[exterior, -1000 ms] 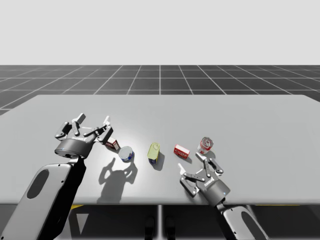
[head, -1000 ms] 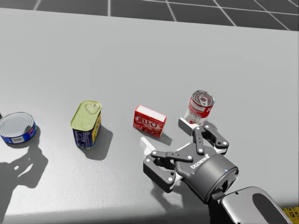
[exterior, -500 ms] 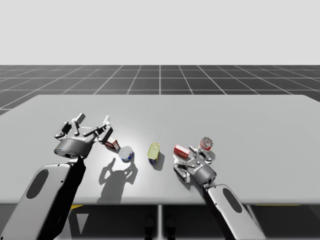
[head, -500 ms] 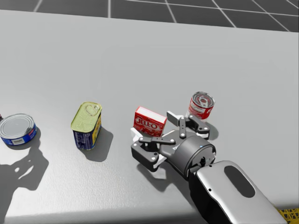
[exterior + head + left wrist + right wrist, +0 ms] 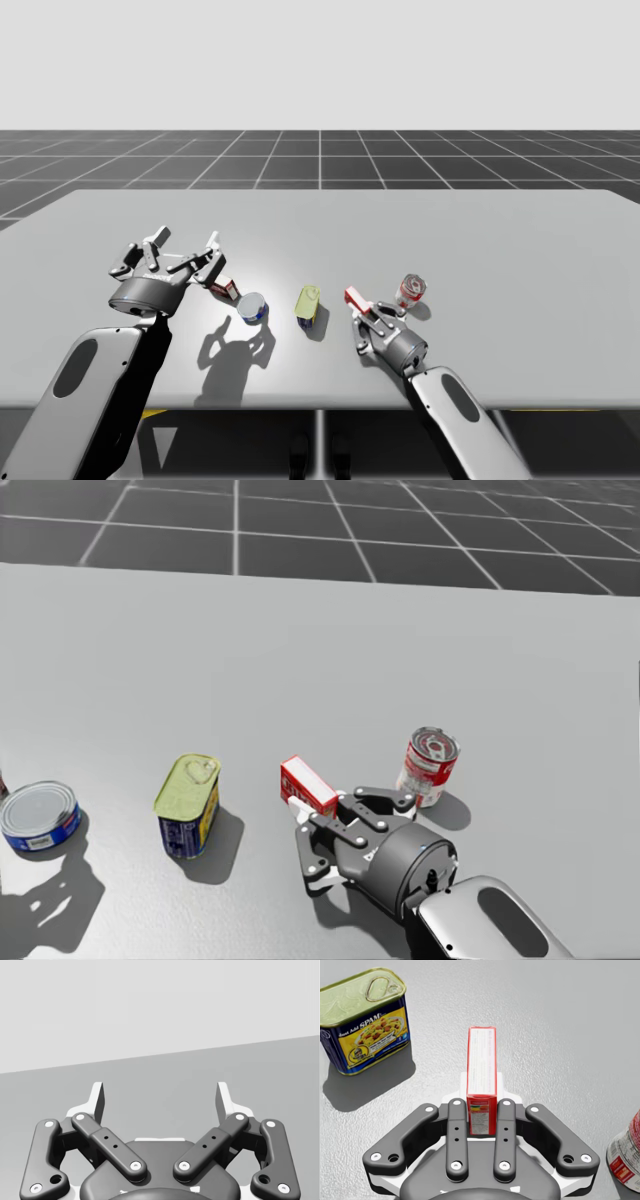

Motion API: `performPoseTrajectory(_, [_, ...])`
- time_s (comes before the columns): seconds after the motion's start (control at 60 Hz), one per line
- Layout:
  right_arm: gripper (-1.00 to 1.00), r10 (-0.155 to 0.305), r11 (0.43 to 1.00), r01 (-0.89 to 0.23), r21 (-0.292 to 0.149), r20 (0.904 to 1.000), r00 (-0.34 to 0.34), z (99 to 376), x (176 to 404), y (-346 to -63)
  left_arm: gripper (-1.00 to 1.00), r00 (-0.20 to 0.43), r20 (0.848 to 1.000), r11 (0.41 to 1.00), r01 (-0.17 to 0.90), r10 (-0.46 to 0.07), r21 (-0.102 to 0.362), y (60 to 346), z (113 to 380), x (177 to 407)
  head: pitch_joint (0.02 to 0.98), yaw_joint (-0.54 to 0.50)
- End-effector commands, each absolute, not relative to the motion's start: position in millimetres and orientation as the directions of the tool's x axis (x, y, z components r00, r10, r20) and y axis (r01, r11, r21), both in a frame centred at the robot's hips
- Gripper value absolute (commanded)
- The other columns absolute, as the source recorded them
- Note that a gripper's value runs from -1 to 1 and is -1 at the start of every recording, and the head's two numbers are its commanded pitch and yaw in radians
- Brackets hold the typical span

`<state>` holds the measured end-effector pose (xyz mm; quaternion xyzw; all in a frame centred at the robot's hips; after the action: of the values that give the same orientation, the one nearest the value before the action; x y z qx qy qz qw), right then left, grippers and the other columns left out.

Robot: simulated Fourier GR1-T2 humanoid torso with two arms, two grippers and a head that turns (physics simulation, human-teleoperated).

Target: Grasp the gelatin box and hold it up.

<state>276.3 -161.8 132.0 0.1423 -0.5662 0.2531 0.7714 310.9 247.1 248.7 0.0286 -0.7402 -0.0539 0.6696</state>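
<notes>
The gelatin box (image 5: 482, 1080), a slim red box, stands on its narrow edge, pinched between the two fingers of my right gripper (image 5: 481, 1110), one finger pressed to each broad face. From the head view the gelatin box (image 5: 307, 785) leans a little and juts out ahead of the right gripper (image 5: 330, 815); I cannot tell whether its lower edge touches the table (image 5: 480, 230).

To its left, across a strip of bare grey surface, stands a rectangular can (image 5: 188, 805) with a yellow-green lid and blue sides. To its right, near but apart, stands a red-and-white round can (image 5: 428, 767). Further left lies a flat blue round can (image 5: 38, 816).

From the high view, the gelatin box (image 5: 354, 299) sits in the front half of the table, in a row with the cans, and the table's front edge runs close behind my right gripper (image 5: 365, 318). A wide stretch of bare tabletop reaches from the row to the far edge.

My left gripper (image 5: 180, 255) hovers above the table's left side, fingers spread wide apart, beside a small red box (image 5: 226, 289).
</notes>
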Motion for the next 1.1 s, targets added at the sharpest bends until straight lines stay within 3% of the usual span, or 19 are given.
performPoseTrajectory(0.017, [1.0, 0.226, 0.857, -0.511, -0.061, 0.9366, 0.267, 123, 274, -165, -1.0, -0.101, 0.988, 0.992, 0.029, -0.117, 0.12, 247, 248, 311, 0.619, -0.17])
performPoseTrajectory(0.2, [1.0, 0.224, 0.856, -0.514, -0.059, 0.938, 0.265, 123, 273, -165, -1.0, -0.101, 0.988, 0.992, 0.028, -0.118, 0.121, 248, 248, 311, 0.469, -0.17])
performPoseTrajectory(0.367, [1.0, 0.217, 0.858, -0.511, -0.058, 0.9416, 0.257, 123, 272, -165, -1.0, -0.102, 0.988, 0.992, 0.027, -0.117, 0.12, 248, 248, 310, 0.43, -0.18])
performPoseTrajectory(0.583, [1.0, 0.174, 0.859, -0.51, -0.052, 0.9652, 0.195, 140, 267, -162, -1.0, -0.102, 0.989, 0.993, 0.025, -0.111, 0.115, 249, 248, 310, 0.424, -0.17])
performPoseTrajectory(0.783, [1.0, 0.147, 0.865, -0.497, -0.072, 0.9824, 0.115, 180, 261, -156, -1.0, -0.101, 0.989, 0.993, 0.024, -0.11, 0.112, 249, 248, 311, 0.429, -0.17])
performPoseTrajectory(0.917, [1.0, 0.127, 0.867, -0.487, -0.104, 0.9917, 0.015, 221, 258, -153, -1.0, -0.102, 0.989, 0.993, 0.022, -0.109, 0.112, 250, 249, 311, 0.428, -0.17])
performPoseTrajectory(1.1, [1.0, 0.076, 0.869, -0.48, -0.122, 0.9905, -0.115, 273, 255, -152, -1.0, -0.106, 0.988, 0.993, 0.019, -0.111, 0.114, 250, 249, 311, 0.428, -0.17])
